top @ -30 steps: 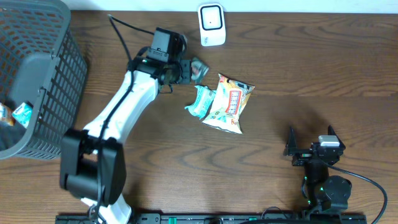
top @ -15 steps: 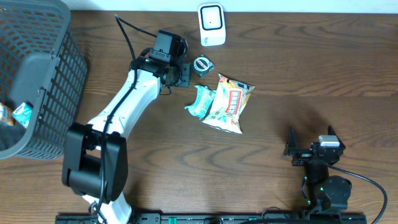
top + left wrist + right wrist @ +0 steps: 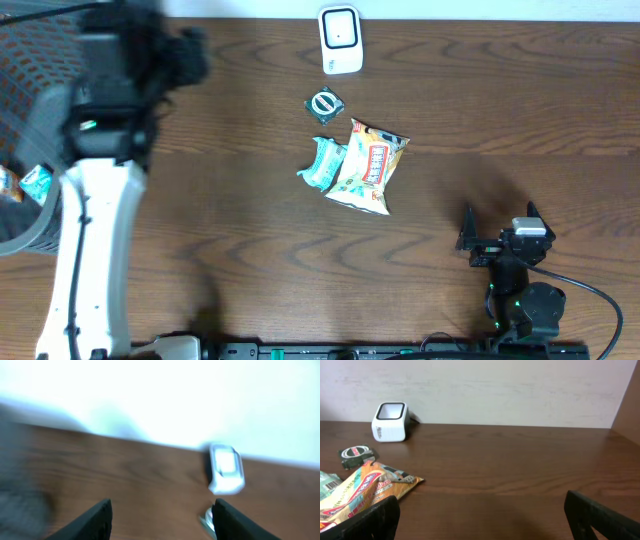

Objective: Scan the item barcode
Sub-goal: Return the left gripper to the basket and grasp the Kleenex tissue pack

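**Both grippers empty; the small packet lies in front of the scanner**

The left gripper (image 3: 162, 520) stands released: in its wrist view the two dark fingers (image 3: 95, 521) are well apart, with only bare wood between them. That view is blurred. From overhead the left arm (image 3: 100, 220) is also smeared, raised at the table's far left over the edge of the grey mesh basket (image 3: 22, 225).

The small dark packet with a round label (image 3: 325, 103) lies flat on the brown table (image 3: 500, 120). It is just in front of the white barcode scanner (image 3: 340, 40) and apart from it, and nothing grips it. Nearer the robot a teal packet (image 3: 322, 163) and an orange snack bag (image 3: 370, 165) lie side by side, touching (the bag's edge seems to overlap the teal one).

The right gripper (image 3: 485, 520) sits low at the near right, well apart from all of these. Its jaws are spread wide and hold nothing.
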